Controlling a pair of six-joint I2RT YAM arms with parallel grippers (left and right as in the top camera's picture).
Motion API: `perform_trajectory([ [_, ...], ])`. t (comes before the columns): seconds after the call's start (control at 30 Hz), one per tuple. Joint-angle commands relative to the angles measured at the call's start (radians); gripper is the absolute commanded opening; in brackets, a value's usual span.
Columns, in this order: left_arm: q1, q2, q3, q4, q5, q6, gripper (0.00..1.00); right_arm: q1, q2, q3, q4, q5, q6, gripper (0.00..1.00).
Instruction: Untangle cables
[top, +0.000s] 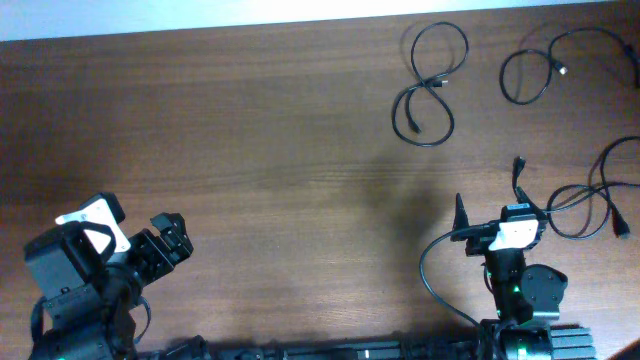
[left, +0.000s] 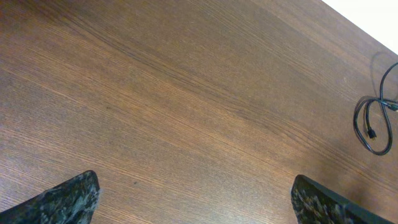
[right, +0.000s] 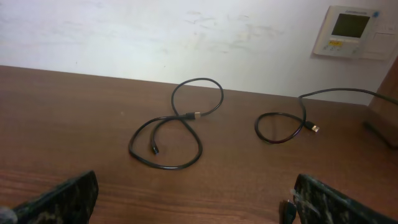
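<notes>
Three black cables lie apart on the wooden table. A figure-eight cable (top: 430, 85) (right: 174, 134) (left: 373, 121) rests at the back middle-right. Another looped cable (top: 555, 65) (right: 283, 127) sits in the far right corner. The third cable (top: 595, 195) sprawls at the right edge, and its plug end (right: 287, 211) lies just beside my right gripper's right finger. My right gripper (top: 489, 190) (right: 196, 202) stands open, nothing between its fingers. My left gripper (top: 175, 238) (left: 196, 202) is open over bare wood at the front left, far from every cable.
The table's back edge meets a white wall carrying a thermostat panel (right: 354, 31). A thicker black wire (top: 435, 275) loops off the right arm near the front edge. Bare wood (top: 250, 150) spans the left and middle.
</notes>
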Motion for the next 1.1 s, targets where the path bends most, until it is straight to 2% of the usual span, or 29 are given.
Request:
perform_trajectory([
  [0.0, -0.047, -0.013, 0.003, -0.006, -0.011, 0.013, 0.99, -0.008, -0.008, -0.005, -0.008, 0.012, 0.005, 0.99],
  [0.13, -0.134, -0.073, 0.003, -0.006, -0.011, 0.013, 0.99, -0.008, -0.008, -0.005, -0.008, 0.012, 0.005, 0.99],
  [0.4, -0.316, -0.439, -0.002, -0.009, -0.023, 0.014, 0.99, -0.008, -0.008, -0.005, -0.008, 0.013, 0.005, 0.99],
  [0.5, -0.339, -0.539, -0.071, 0.023, -0.034, 0.013, 0.99, -0.008, -0.008, -0.005, -0.008, 0.012, 0.005, 0.99],
  [0.63, -0.392, -0.739, -0.295, 0.174, -0.036, 0.013, 0.99, -0.008, -0.008, -0.005, -0.008, 0.012, 0.005, 0.99],
  [0.7, -0.405, -0.742, -0.386, 0.280, -0.037, 0.019, 0.99, -0.008, -0.008, -0.005, -0.008, 0.012, 0.005, 0.99],
  [0.83, -0.410, -0.744, -0.573, 0.566, -0.040, 0.149, 0.99, -0.008, -0.008, -0.005, -0.008, 0.013, 0.005, 0.99],
  [1.07, -0.410, -0.745, -0.892, 1.006, -0.090, 0.154, 0.99, -0.008, -0.008, -0.005, -0.008, 0.012, 0.005, 0.99],
])
